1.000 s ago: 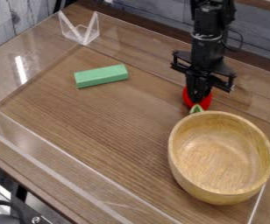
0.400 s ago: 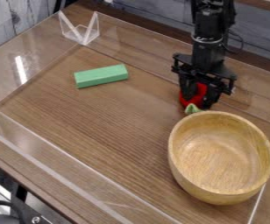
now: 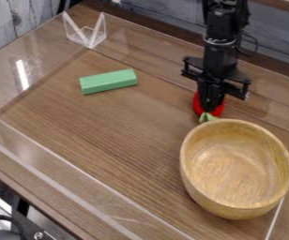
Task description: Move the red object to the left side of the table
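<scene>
Red object (image 3: 206,108) sits on the counter (image 3: 110,141) toward the right of the view, just behind the rim of the wooden bowl (image 3: 188,159) and very close to it, its pale green leafy end pointing at the bowl. The claw (image 3: 212,101) points straight down with its fingers pressed together on the red body, pinching it while it rests on the wood. It looks like a small, light, rounded toy with a smooth skin, so it probably weighs almost nothing but could squirt out of a narrow grip. The thick middle of the body looks the safest place to hold, not the leafy tip. The bowl is the only close obstacle and a straight lift should clear it. Open wood stretches across the middle and front of the counter toward the left. A flat green block (image 3: 108,82) lies along that way, nearer the back, and low clear walls (image 3: 22,70) edge the counter, so a set-down should stop short of the left wall and pass in front of the block.
</scene>
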Action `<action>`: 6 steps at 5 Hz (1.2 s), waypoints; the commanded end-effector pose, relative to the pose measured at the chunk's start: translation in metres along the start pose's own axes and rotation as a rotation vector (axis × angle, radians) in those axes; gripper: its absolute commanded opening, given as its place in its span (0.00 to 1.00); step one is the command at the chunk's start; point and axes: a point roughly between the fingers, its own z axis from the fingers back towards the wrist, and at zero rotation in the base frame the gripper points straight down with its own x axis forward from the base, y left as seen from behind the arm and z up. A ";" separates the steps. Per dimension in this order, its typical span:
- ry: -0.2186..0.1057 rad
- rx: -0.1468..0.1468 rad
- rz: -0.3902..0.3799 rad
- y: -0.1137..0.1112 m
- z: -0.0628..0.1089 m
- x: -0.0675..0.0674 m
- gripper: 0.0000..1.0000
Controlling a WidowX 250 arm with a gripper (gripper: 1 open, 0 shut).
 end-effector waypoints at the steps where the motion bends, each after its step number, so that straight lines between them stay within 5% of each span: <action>1: -0.088 -0.009 -0.007 0.002 0.038 0.006 0.00; 2: -0.124 -0.019 -0.018 0.001 0.060 0.002 0.00; 3: -0.200 -0.019 -0.021 0.004 0.100 -0.004 0.00; 4: -0.241 -0.017 -0.007 0.020 0.131 -0.022 0.00; 6: -0.236 0.036 0.049 0.088 0.156 -0.085 0.00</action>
